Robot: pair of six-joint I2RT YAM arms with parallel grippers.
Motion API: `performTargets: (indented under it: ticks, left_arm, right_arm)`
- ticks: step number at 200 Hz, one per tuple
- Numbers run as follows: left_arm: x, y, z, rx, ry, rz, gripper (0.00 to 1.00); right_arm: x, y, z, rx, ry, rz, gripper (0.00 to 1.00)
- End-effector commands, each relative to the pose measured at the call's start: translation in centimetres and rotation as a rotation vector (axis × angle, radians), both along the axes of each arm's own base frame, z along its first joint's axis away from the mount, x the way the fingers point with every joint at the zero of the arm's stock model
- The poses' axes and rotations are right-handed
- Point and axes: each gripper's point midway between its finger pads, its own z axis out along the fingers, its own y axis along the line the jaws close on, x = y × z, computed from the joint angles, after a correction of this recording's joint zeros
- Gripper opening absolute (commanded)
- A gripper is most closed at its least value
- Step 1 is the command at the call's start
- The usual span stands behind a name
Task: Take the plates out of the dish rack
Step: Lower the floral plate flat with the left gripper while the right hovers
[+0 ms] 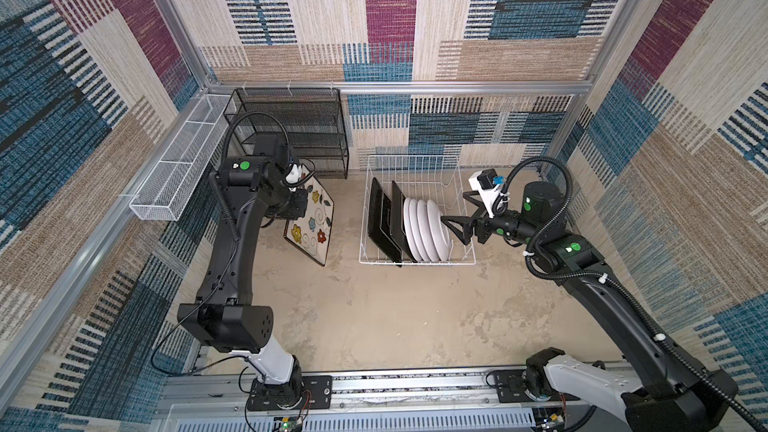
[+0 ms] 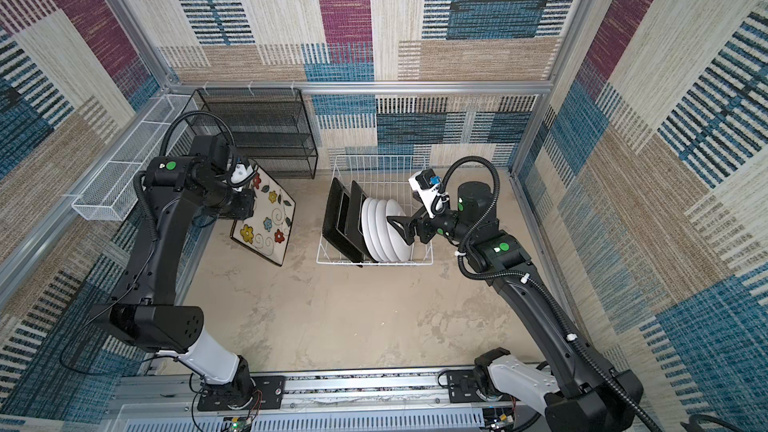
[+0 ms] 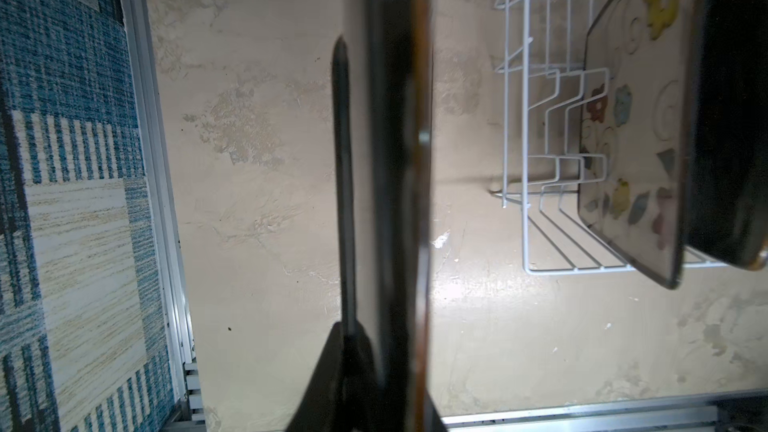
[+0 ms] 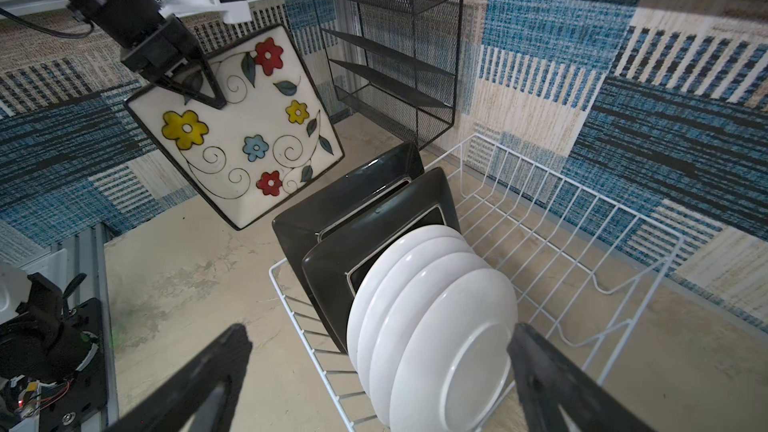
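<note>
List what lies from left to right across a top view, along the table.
White mesh basket → flowered square plate → black-backed square plates → round white plates → right pincer.

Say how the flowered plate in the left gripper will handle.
Probably stiff and breakable: the flowered plate looks like glazed ceramic. Its glossy face may slip, since the left gripper pinches only one edge. Tilted, it may pivot there.

This is looking like a robotics lab cell: carpet panels (image 1: 390,14) are lining an aluminium frame (image 1: 415,87), and two robot arms (image 1: 226,251) are standing bolted to a near rail (image 1: 407,386).
</note>
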Motion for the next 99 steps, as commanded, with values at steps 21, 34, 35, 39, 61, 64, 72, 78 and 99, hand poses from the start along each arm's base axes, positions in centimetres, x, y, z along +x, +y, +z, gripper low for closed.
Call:
performTargets:
  ticks: [21, 34, 35, 39, 61, 64, 72, 78, 99]
  left_arm:
    - [3.8, -0.4, -1.9, -0.079, -0.073, -0.038, 0.0]
    - [4.5, -0.4, -3.1, -0.136, -0.06, -0.029, 0.0]
    - [4.5, -0.4, -3.2, -0.141, -0.061, -0.03, 0.0]
    - [4.7, -0.4, -3.6, -0.158, -0.054, -0.03, 0.0]
    - [5.4, -0.6, -5.4, -0.238, -0.025, -0.043, 0.0]
    - [5.5, -0.5, -5.7, -0.246, -0.022, -0.041, 0.0]
    - [5.7, -0.4, -6.2, -0.271, -0.015, -0.038, 0.0]
    - [5.9, -0.3, -6.6, -0.291, -0.01, -0.036, 0.0]
    - [6.6, -0.3, -7.9, -0.358, 0.008, -0.068, 0.0]
  right_arm:
    - [-0.1, 1.2, 0.1, 0.034, 0.013, 0.028, 0.99]
    - [-0.1, 1.3, -0.1, 0.028, 0.019, 0.026, 0.99]
    - [-0.1, 1.2, -0.1, 0.027, 0.018, 0.025, 0.99]
    - [-0.1, 1.3, -0.1, 0.025, 0.018, 0.024, 0.99]
    - [0.1, 1.2, -0.2, 0.019, 0.017, 0.017, 0.99]
    - [0.2, 1.2, -0.2, 0.019, 0.016, 0.017, 0.99]
    - [0.3, 1.2, -0.3, 0.017, 0.019, 0.013, 0.99]
    - [0.4, 1.3, -0.4, 0.016, 0.021, 0.013, 0.99]
    - [1.0, 1.3, -1.0, 0.004, 0.046, -0.004, 0.99]
